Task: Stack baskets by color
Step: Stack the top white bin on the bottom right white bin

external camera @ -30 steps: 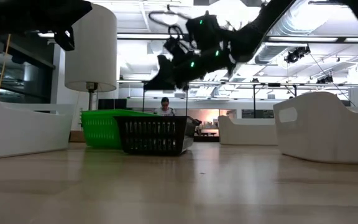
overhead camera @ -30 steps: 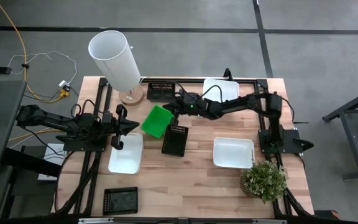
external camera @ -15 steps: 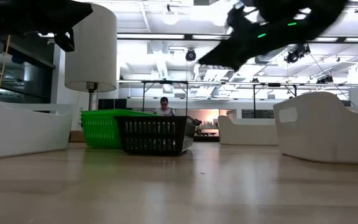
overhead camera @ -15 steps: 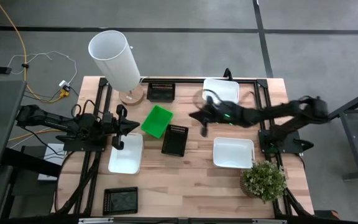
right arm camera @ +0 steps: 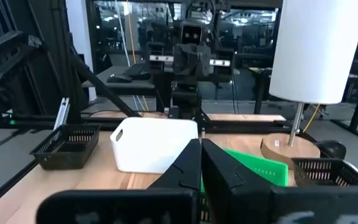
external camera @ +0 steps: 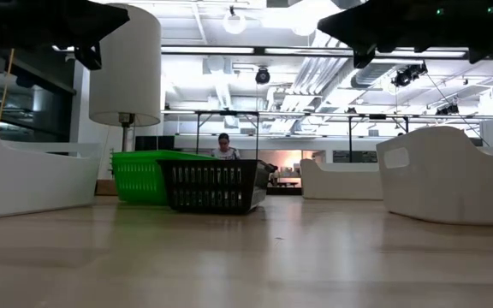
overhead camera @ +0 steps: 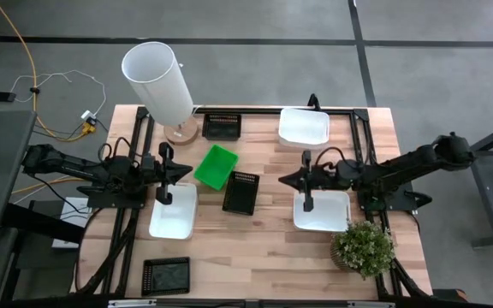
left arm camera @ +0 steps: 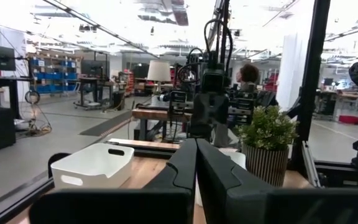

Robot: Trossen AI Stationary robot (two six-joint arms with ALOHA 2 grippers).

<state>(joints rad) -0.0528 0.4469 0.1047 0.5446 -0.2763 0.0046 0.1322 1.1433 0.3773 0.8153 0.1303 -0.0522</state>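
A green basket (overhead camera: 216, 166) lies at mid-table, and a black basket (overhead camera: 241, 192) sits close beside it on the near side. White baskets rest at the left (overhead camera: 174, 212), right (overhead camera: 321, 210) and far right (overhead camera: 304, 125). Two more black baskets sit at the far edge (overhead camera: 222, 126) and near left (overhead camera: 166, 275). My left gripper (overhead camera: 190, 174) is shut, level, above the left white basket's far end. My right gripper (overhead camera: 281, 180) is shut and empty, level, above bare table between the mid black basket and the right white basket. In the right wrist view its shut fingers (right arm camera: 199, 163) point toward the left white basket (right arm camera: 154, 146).
A tall white lamp (overhead camera: 158, 81) stands at the far left on a wooden foot. A potted plant (overhead camera: 362, 248) stands at the near right corner. Black frame rails run along both side edges of the table. A person (external camera: 224, 147) sits far behind the table.
My right gripper has drawn back from above the green basket toward the table's right and near edges, rising a little and staying shut with nothing in it. No basket has moved.
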